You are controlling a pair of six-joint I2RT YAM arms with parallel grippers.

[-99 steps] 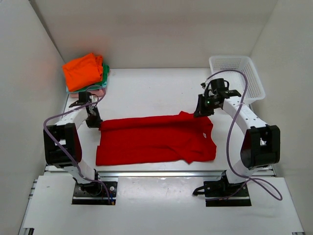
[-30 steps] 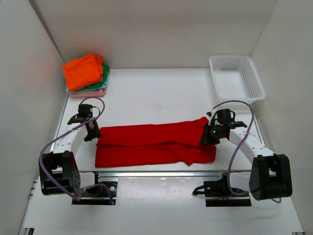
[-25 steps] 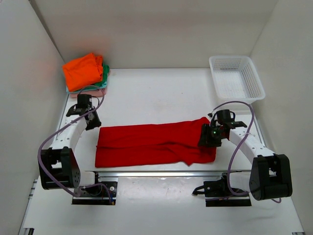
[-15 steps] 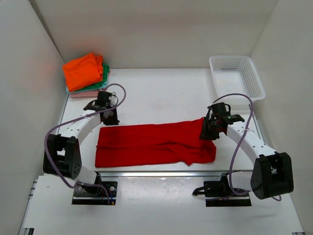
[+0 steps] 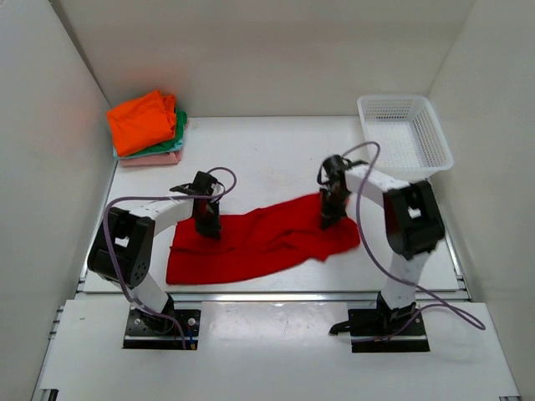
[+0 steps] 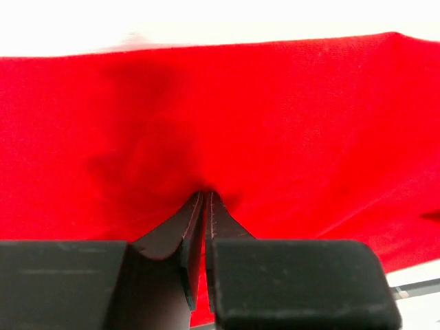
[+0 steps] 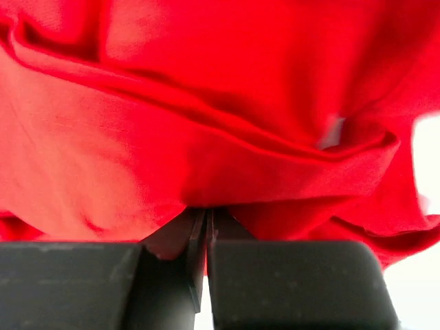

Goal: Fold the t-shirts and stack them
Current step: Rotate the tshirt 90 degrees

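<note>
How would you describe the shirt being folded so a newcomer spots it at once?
On the white table, look along its near edge. The red t-shirt lies there, pinched by the left gripper and right gripper. Unlike the orange-topped folded stack in the far-left corner, it is rumpled and alone.

The left gripper (image 6: 205, 201) has its black fingers (image 6: 289, 275) pressed together, pinching a fold of the bright red cloth t-shirt (image 6: 289, 117); white table (image 6: 206, 17) shows beyond.
</note>
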